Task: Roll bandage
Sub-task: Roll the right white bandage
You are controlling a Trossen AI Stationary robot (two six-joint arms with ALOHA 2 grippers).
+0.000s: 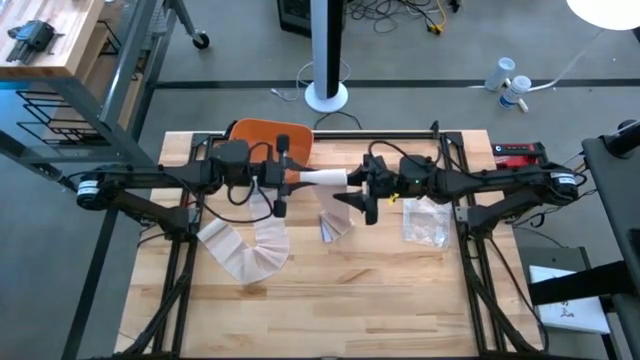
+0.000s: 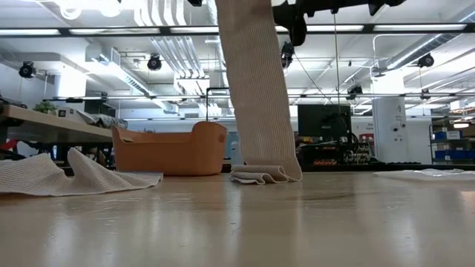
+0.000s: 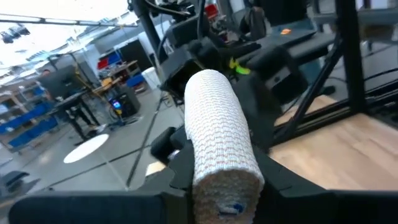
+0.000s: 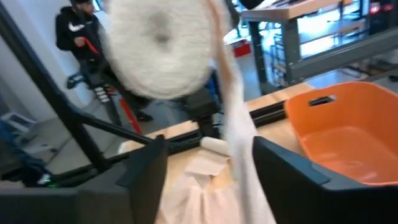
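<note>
The bandage roll point(image 1: 322, 179) is lying with its long axis level, running straight from the left gripper point(image 1: 283, 180) across to the right gripper point(image 1: 365, 190), held up in the air between them. The left gripper's dark fingers point(image 3: 180, 163) are clamped on one end of the roll; its ribbed, woven cloth is showing clearly in the left wrist view. I cannot tell how the right gripper's fingers are set at the other end. A loose tail point(image 2: 256, 89) is hanging straight down from the roll and folding into a small heap point(image 1: 334, 224) on the wooden table point(image 1: 330, 310) below the right gripper. Beyond the left gripper, a second crumpled bandage strip point(image 1: 245, 250) is lying flat. Farther off, an orange bin point(image 1: 268, 137) is sitting behind the grippers, and a clear plastic bag point(image 1: 426, 220) is lying past the right gripper.
</note>
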